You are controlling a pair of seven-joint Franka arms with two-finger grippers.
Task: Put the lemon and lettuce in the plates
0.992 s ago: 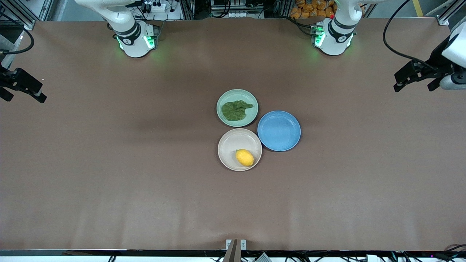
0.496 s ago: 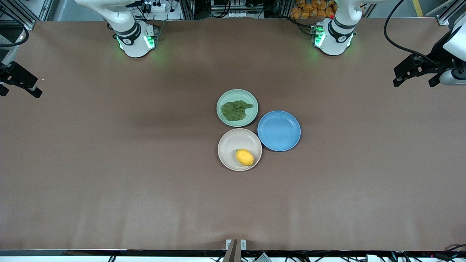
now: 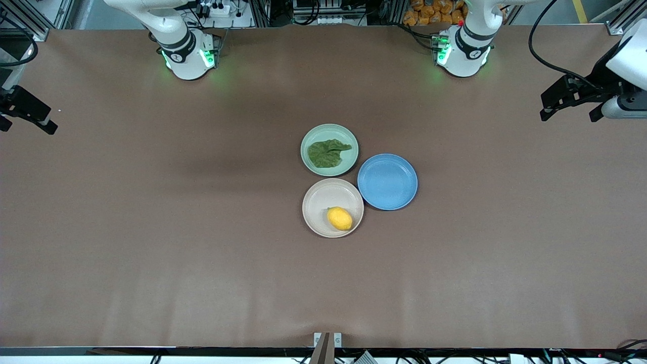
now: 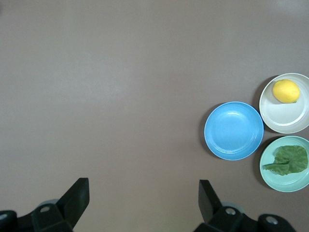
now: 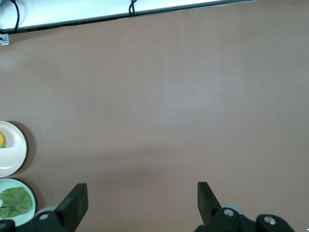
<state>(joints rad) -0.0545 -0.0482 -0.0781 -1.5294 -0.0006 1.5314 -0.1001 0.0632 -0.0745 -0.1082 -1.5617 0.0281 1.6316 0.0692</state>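
A plain brown bench [image 3: 151, 227] fills the scene, and both arms wait at its ends: the left claw [image 3: 568, 103] hangs with its fingers spread apart and nothing between them over the left arm's end, the right claw [image 3: 28, 119] likewise spread and empty over the right arm's end. Well apart from both claws, mid-bench, the lettuce [image 3: 327, 152] lies in the mint green plate [image 3: 307, 146]. The lemon [image 3: 339, 218] sits in the beige plate [image 3: 318, 197] nearer the front camera, with a blue plate [image 3: 387, 181] beside both, toward the left claw.
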